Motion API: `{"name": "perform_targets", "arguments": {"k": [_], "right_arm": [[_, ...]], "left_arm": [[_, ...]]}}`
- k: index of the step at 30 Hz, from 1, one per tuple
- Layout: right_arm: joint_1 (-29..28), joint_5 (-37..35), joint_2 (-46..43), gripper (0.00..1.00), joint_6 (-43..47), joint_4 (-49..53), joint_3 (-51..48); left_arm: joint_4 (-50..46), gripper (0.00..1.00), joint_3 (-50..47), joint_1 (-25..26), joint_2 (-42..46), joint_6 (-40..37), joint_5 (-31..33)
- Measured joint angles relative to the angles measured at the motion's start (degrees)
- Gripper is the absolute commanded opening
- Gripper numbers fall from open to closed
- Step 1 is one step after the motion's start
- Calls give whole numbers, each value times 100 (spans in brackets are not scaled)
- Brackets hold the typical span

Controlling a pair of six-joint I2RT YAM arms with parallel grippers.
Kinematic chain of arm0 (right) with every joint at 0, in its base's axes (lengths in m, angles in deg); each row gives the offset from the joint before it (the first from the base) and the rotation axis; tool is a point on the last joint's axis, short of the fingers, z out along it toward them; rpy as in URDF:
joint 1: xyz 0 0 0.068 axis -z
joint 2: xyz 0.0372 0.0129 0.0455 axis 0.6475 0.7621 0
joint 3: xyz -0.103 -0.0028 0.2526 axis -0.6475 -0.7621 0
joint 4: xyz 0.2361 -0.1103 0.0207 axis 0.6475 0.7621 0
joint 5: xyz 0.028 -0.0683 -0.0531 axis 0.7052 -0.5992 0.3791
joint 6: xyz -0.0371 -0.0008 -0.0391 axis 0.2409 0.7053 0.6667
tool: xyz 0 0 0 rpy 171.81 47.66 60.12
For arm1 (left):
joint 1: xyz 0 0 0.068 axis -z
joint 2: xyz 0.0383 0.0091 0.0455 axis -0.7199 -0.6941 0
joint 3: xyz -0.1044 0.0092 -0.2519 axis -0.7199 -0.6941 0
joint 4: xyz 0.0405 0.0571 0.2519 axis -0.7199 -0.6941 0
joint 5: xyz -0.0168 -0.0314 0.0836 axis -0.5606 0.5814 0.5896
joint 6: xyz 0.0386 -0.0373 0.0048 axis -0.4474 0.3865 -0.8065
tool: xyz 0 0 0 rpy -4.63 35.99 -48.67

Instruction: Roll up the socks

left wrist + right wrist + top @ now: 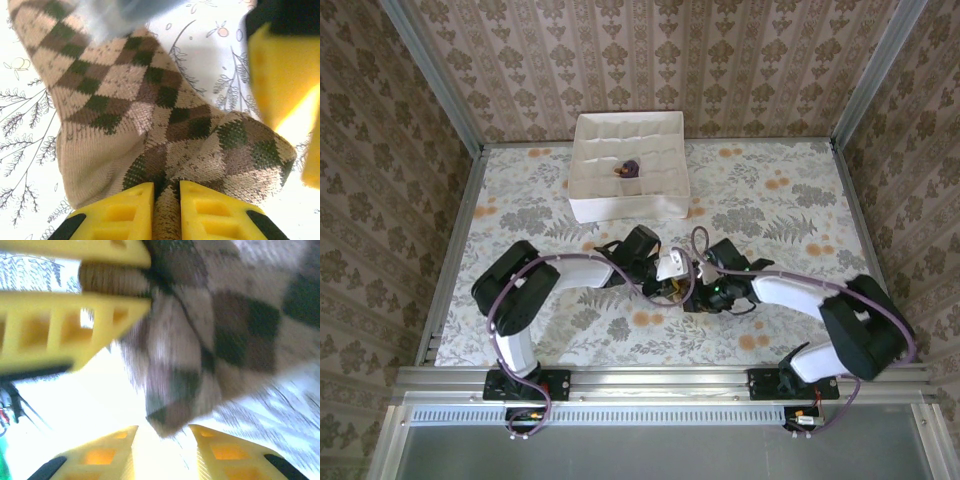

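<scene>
Guessing this checked sock (pixel 150 100) is light and floppy, left gripper (pixel 166 192) jaws clamped on its fold, right gripper (pixel 164 434) jaws apart.

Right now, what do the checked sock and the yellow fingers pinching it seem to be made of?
The checked sock: knitted yarn, soft and matt, judging by its visible stitch rows and fuzzy surface; the fibre I cannot tell. The left gripper has fingers of what looks like hard plastic, smooth yellow with moulded recesses, perhaps printed.
</scene>
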Motion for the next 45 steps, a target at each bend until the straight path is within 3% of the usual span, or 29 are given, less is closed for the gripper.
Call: {"name": "perform_targets", "arguments": {"k": [7,13,28,35,45], "right_arm": [[-127,-1021,-2240,34,474,527,-151],[-935,-1764,-2855,40,1025,249,-577],[-2378,-3545,-1639,46,1943,-1637,-1167],[-2544,-4347,-1222,48,2127,-2297,-1355],[-2699,-4500,-28,47,2249,-2730,-1215]], "left_arm": [[-315,18,291,-81,-221,284,-262],[-509,18,455,-129,-348,323,-511],[-1119,18,892,-435,-769,323,-1495],[-1469,18,925,-516,-841,323,-1895],[-1716,18,977,-623,-957,317,-2249]]}}
